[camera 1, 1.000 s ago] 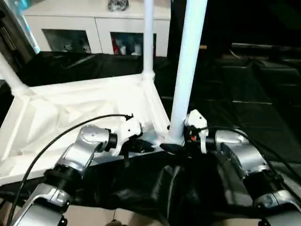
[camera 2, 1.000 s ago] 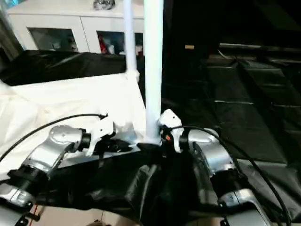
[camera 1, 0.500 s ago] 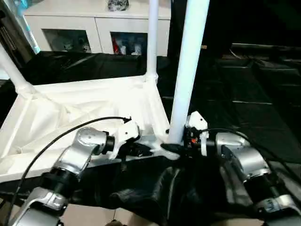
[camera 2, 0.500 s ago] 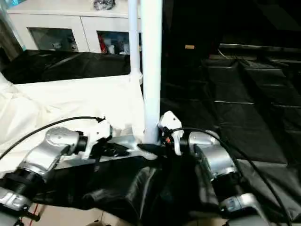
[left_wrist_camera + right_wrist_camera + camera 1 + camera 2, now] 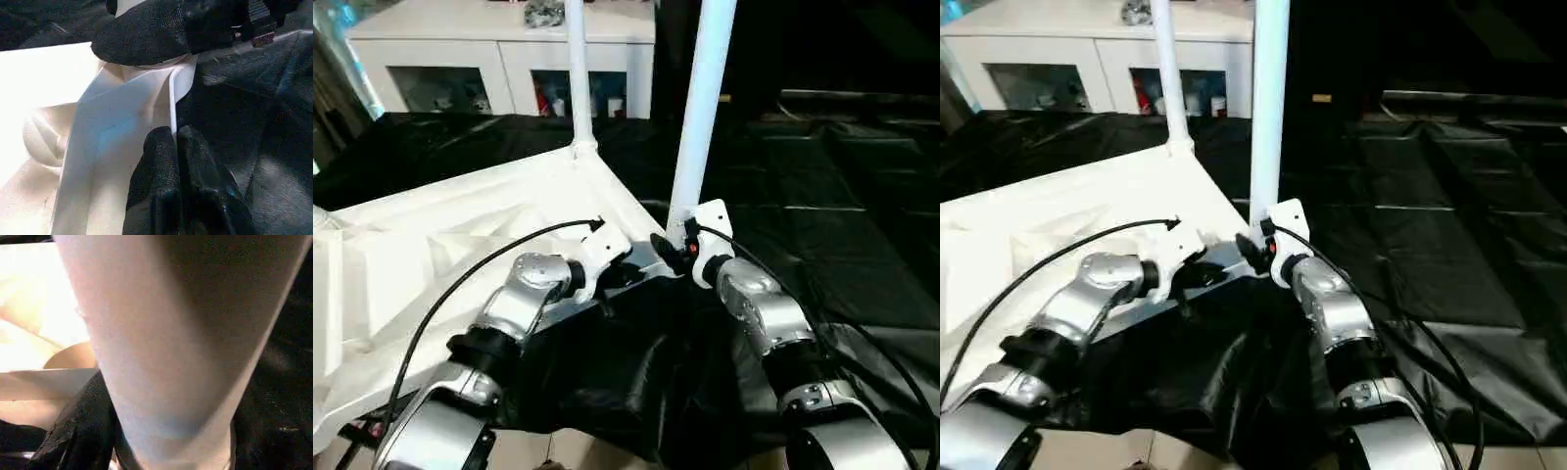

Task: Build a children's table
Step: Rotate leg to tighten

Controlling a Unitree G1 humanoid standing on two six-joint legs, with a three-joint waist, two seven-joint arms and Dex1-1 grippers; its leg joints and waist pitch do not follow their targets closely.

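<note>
The children's table lies upside down on black cloth, its ribbed white top (image 5: 460,235) at the left. One white leg (image 5: 576,69) stands upright in the far corner socket. A second leg (image 5: 700,117) stands in the near right corner. My right gripper (image 5: 668,245) is closed around the base of this near leg; in the right wrist view the leg (image 5: 171,333) sits between its black fingers (image 5: 83,431). My left gripper (image 5: 175,134) is shut, its tips pinching the top's thin rim (image 5: 171,98) just beside that corner.
A white cabinet (image 5: 499,59) with glass-fronted compartments stands at the back. Black cloth (image 5: 822,196) covers the surface to the right and in front. A black cable (image 5: 460,284) loops over my left forearm.
The camera has shifted. My right gripper's jaws have narrowed onto the base of the near leg. The left gripper has stayed shut at the rim.
</note>
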